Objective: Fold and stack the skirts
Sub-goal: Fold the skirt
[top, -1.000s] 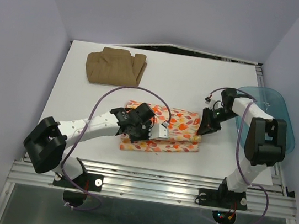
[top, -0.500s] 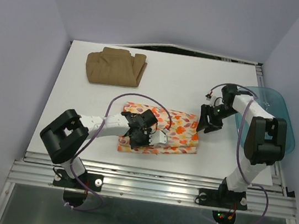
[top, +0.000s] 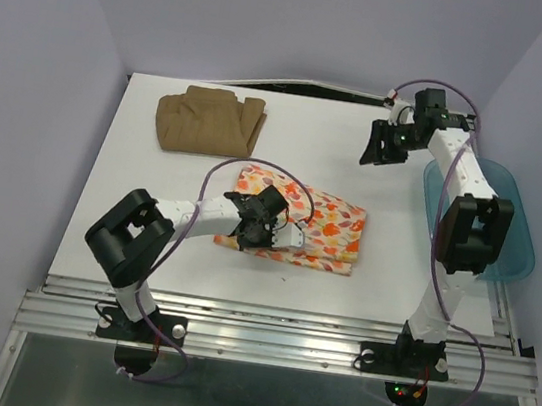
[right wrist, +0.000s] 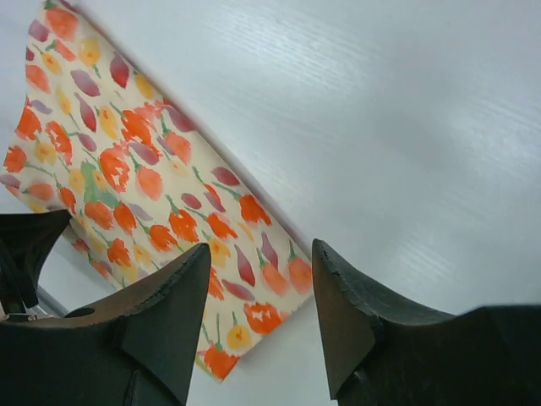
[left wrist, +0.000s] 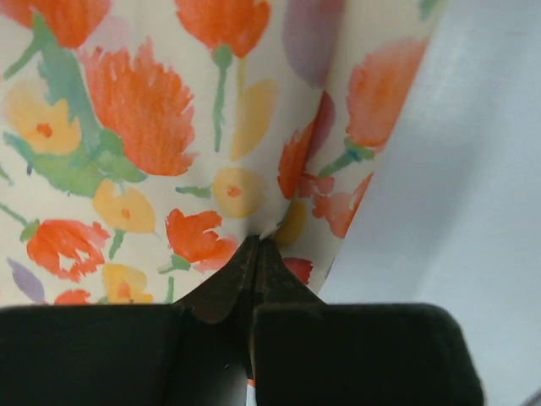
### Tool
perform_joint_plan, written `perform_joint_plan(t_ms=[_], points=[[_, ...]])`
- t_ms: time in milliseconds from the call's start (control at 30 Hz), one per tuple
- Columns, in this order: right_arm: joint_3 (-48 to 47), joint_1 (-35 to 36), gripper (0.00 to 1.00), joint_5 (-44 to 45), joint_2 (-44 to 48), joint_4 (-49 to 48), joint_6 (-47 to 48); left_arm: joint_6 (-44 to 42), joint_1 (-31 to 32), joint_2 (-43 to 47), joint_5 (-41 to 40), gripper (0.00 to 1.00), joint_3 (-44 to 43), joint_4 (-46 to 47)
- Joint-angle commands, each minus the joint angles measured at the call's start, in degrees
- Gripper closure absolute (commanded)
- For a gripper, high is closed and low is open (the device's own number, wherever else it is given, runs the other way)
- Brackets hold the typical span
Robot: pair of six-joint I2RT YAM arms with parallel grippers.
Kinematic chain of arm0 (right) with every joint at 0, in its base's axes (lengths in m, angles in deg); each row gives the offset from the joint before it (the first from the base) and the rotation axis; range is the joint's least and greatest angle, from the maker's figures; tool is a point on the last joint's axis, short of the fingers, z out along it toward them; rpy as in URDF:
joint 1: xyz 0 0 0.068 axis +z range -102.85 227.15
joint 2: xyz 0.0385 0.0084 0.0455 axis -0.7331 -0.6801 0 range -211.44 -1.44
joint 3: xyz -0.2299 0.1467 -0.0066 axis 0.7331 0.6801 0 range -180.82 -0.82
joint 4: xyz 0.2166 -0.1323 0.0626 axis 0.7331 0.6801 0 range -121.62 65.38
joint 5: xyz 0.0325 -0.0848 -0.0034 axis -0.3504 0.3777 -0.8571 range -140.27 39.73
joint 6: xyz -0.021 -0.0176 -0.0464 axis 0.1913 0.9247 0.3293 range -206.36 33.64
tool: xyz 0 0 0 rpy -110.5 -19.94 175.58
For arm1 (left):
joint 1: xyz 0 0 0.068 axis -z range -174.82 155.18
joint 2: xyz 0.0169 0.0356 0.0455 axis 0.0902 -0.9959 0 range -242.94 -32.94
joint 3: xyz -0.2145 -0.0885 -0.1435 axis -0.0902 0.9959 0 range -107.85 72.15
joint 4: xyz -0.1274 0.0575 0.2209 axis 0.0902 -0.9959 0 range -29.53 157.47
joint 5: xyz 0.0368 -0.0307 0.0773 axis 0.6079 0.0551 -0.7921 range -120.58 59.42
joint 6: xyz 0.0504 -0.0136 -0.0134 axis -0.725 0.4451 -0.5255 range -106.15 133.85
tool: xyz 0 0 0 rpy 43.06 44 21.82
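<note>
The printed skirt (top: pixel 322 233) is cream cloth covered in orange and red tulip-like blooms, with yellow and purple petals and green leaves. It lies folded into a rough, slightly skewed rectangle at the near middle of the white table (top: pixel 397 276), and its layered edges show along the near side. The left gripper (left wrist: pixel 256 249) rests on the skirt's left part, near its edge. Its fingers are pressed together, with a small pucker of the print pinched at their tips.

The tan skirt (top: pixel 210 122) is plain brown and also folded. It sits at the far left of the table, well apart from the printed one.

The right gripper (top: pixel 372 155) hangs over the far right of the table, away from both skirts, with its fingers spread and nothing between them. A translucent teal tub (top: pixel 511 232) stands at the table's right edge.
</note>
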Motion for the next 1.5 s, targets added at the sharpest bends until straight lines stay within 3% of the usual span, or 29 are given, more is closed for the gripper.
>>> perform_joint_plan(t_ms=[0,200,233,333,400,533,567,767,833,867,1000,1100,1200,1467], points=[[-4.2,1.5,0.43,-3.4,-7.0,0.4,1.0,-5.3,-3.8,-3.9,-8.1,0.89,-3.0,4.0],[6.0,3.2,0.4,-2.4,-7.6,-6.1,3.7,-6.1,-7.2,-3.7,-11.1,0.59,-10.1,9.9],[6.9,3.2,0.4,-2.3,-7.6,-6.8,4.4,-5.4,-7.8,-3.2,-10.9,0.48,-11.5,10.2],[10.2,3.2,0.45,-3.5,-7.2,-7.1,4.7,-1.2,-9.1,-0.3,-9.3,0.45,-13.8,10.8],[12.4,3.2,0.53,-4.7,-6.0,-7.6,4.6,2.4,-10.9,3.0,-7.5,0.45,-14.8,9.5],[20.3,3.2,0.75,-5.7,-3.5,-8.5,3.8,15.8,-15.3,9.9,1.4,0.47,-15.4,5.8],[21.7,3.2,0.75,-5.7,-2.7,-8.6,3.7,15.9,-16.4,11.4,3.7,0.48,-14.9,5.0],[30.8,3.8,0.82,-7.6,3.5,-7.7,0.6,34.5,-25.8,20.0,22.1,0.58,-5.8,4.1],[33.5,4.4,0.74,-8.5,4.2,-5.8,1.5,40.3,-29.1,20.9,29.7,0.58,-0.7,6.4],[34.0,4.4,0.59,-8.6,4.6,-5.0,2.3,42.1,-30.0,21.1,31.4,0.59,1.1,7.7],[32.2,4.4,0.41,-3.8,8.4,-4.3,2.1,45.9,-31.8,20.8,32.7,0.63,7.8,13.4],[29.0,4.4,0.36,2.4,12.4,-6.3,-0.8,46.8,-32.4,18.2,29.9,0.67,7.0,13.2],[24.6,4.4,0.37,5.9,13.8,-9.2,-2.0,47.9,-32.9,14.2,24.6,0.8,5.9,12.8],[17.0,4.4,0.39,2.1,12.2,-7.7,-1.0,48.4,-33.2,5.7,20.6,0.87,4.4,12.7]])
